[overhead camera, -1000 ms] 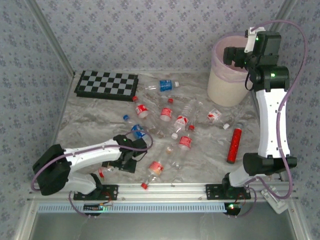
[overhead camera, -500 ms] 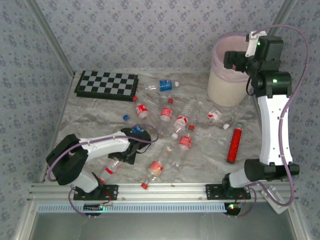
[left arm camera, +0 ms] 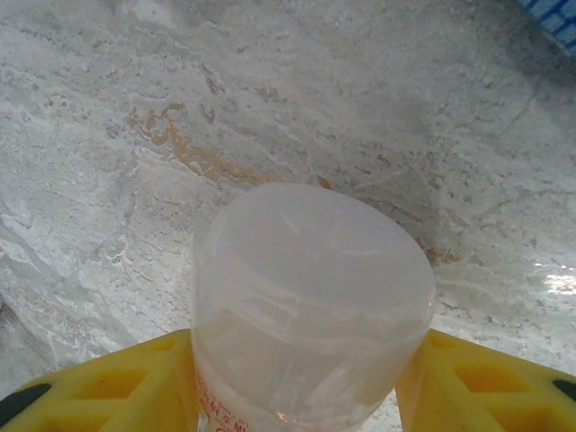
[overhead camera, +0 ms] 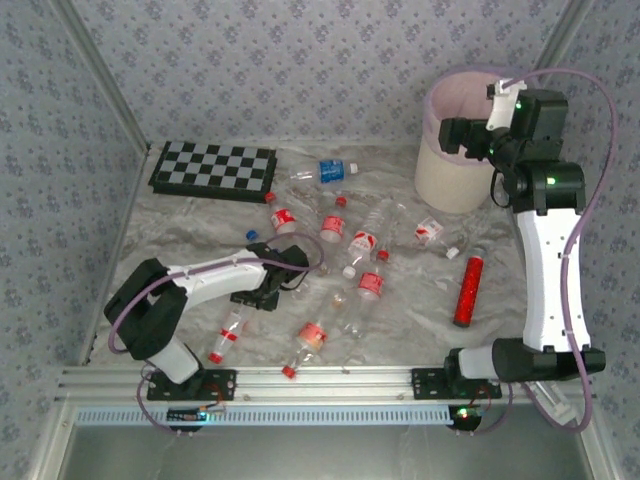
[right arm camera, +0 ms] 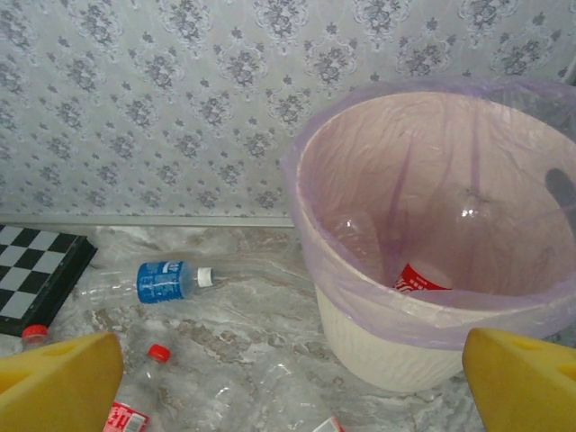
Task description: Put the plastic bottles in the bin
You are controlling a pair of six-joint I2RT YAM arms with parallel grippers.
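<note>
1. Top external: it's early in the job. Roughly ten plastic bottles (overhead camera: 333, 225) are strewn over the table (overhead camera: 165, 240), between the checkerboard (overhead camera: 213, 170) and the red tube (overhead camera: 469, 290). The bin (overhead camera: 445, 185) stands in the far right corner. The left gripper (overhead camera: 262, 297) is down among the near-left bottles, and the right gripper (overhead camera: 455, 135) hangs over the bin's near rim. Walls (overhead camera: 300, 70) close off the left, back and right sides. Two bottles lie close to the near rail (overhead camera: 330, 378). The way to the bin runs over the litter, so lifting high looks wise. The right arm stands tall beside the bin, so its left side is the freer approach.

2. Left wrist: yellow fingers (left arm camera: 99, 391) press in on both sides of a clear bottle (left arm camera: 310, 297), its base towards the lens, so the tool is clamped on it. I cannot tell whether it has left the marble. The marble beyond it is bare.

3. Right wrist: yellow fingers (right arm camera: 58, 382) are spread wide at the lower corners with nothing between them. Inside the bin's pink liner lies a red-labelled bottle (right arm camera: 421, 277), so at least one is banked. A blue-labelled bottle (right arm camera: 166, 281) lies on the table left of the bin, towards the checkerboard. The bin sits near the back wall, so there's little room behind it.
</note>
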